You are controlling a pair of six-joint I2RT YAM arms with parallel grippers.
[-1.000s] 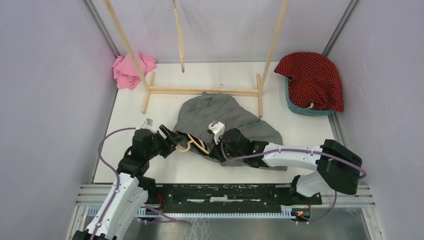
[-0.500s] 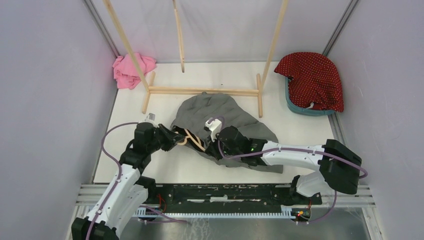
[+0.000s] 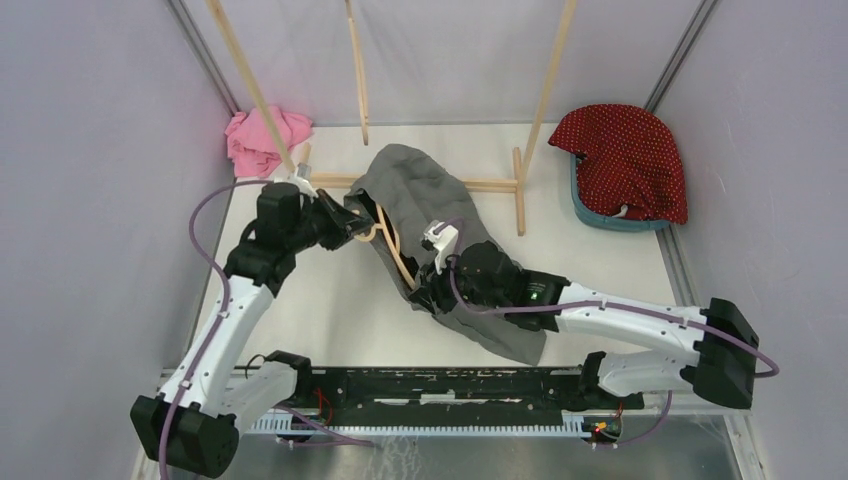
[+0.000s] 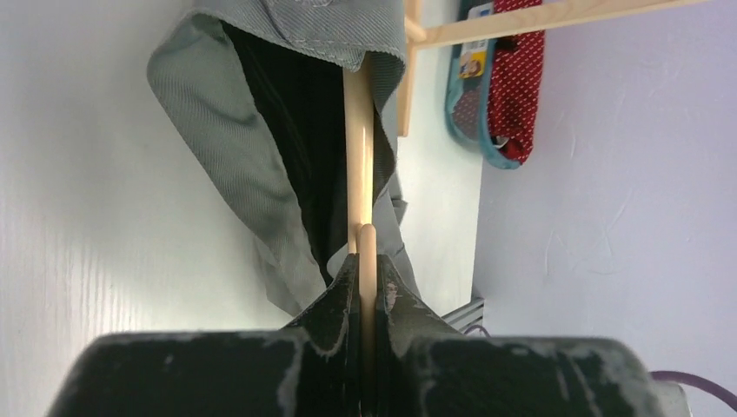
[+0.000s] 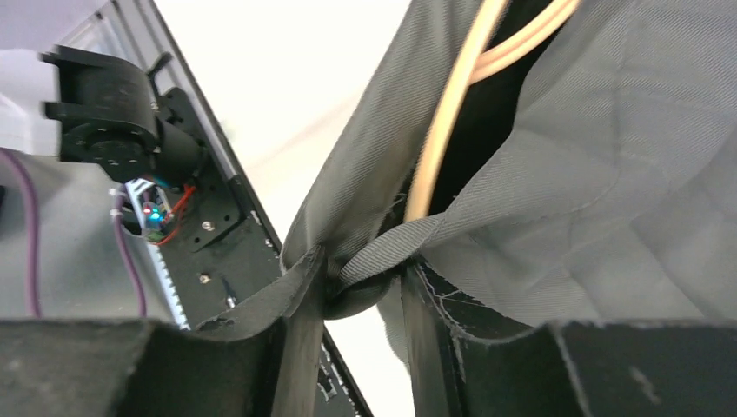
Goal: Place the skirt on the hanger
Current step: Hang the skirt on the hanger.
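A grey skirt [image 3: 440, 200] hangs draped over a pale wooden hanger [image 3: 385, 235], raised off the white table. My left gripper [image 3: 350, 222] is shut on the hanger's hook at the skirt's left edge. In the left wrist view the hanger [image 4: 358, 156] runs straight out from the left gripper [image 4: 367, 269] into the skirt's [image 4: 217, 113] opening. My right gripper [image 3: 425, 295] is at the skirt's waist edge. In the right wrist view the right gripper [image 5: 361, 278] stands open, a bunched fold of the skirt [image 5: 608, 174] between the tips beside the hanger [image 5: 443, 113].
A wooden rack [image 3: 410, 183] stands at the back of the table, just behind the lifted skirt. A pink cloth [image 3: 262, 140] lies at the back left. A red dotted cloth [image 3: 625, 160] covers a teal basket [image 3: 590, 215] at the back right. Grey walls close both sides.
My left gripper closed on the hanger and lifted it up and back toward the rack, raising the skirt off the table. The right gripper's jaws have parted.
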